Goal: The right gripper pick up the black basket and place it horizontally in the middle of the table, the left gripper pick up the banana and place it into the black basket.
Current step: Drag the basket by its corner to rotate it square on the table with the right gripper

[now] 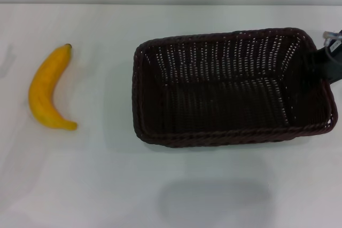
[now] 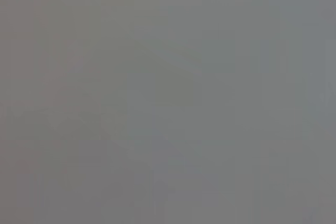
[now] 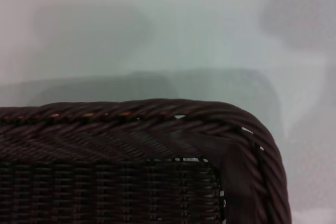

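The black basket is in the middle-right of the head view, long side across the white table. My right gripper is at the basket's right end, its black fingers over the rim there and shut on it. The right wrist view shows a rounded corner of the braided rim up close, with the table beyond it. A soft shadow lies on the table in front of the basket. The yellow banana lies on the table at the far left, stem tip pointing away from me. My left gripper is out of view.
The table's far edge runs along the top of the head view. The left wrist view shows only a plain grey surface. Bare tabletop lies between the banana and the basket.
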`<state>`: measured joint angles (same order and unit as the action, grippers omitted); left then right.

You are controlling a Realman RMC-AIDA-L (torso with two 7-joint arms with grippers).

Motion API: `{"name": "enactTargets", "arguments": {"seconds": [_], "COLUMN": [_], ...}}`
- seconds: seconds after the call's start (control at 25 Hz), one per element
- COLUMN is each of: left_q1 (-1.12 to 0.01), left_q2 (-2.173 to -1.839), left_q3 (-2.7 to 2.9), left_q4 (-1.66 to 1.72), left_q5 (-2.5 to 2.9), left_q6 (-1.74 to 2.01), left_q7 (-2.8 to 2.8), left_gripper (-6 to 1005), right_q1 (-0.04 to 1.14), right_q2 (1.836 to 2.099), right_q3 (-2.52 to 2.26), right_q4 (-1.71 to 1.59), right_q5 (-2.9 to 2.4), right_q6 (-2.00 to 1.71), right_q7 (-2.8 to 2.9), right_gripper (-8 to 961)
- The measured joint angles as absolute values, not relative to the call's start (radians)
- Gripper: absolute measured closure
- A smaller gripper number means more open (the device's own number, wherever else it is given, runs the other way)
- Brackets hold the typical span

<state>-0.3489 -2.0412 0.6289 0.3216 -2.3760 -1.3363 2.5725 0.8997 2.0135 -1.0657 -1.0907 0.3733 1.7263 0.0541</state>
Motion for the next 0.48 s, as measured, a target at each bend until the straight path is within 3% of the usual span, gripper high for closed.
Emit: {"name": "enactTargets", "arguments": {"seconds": [0.48], "left_q1": [-0.34], "left_q2": [-2.038], "left_q3": [0.626], "left_q4": [0.322], "left_q5": [-2.377], "left_q6": [-1.327], "left_q7": [2.573], "left_gripper": [115], "right_q1": [0.943], "right_q2": [2.013], "right_q3": [-1.316], "right_q4": [-1.093], "right_q5": [0.335], "right_q6": [1.728], "right_q7": [0.134], "right_gripper": [836]}}
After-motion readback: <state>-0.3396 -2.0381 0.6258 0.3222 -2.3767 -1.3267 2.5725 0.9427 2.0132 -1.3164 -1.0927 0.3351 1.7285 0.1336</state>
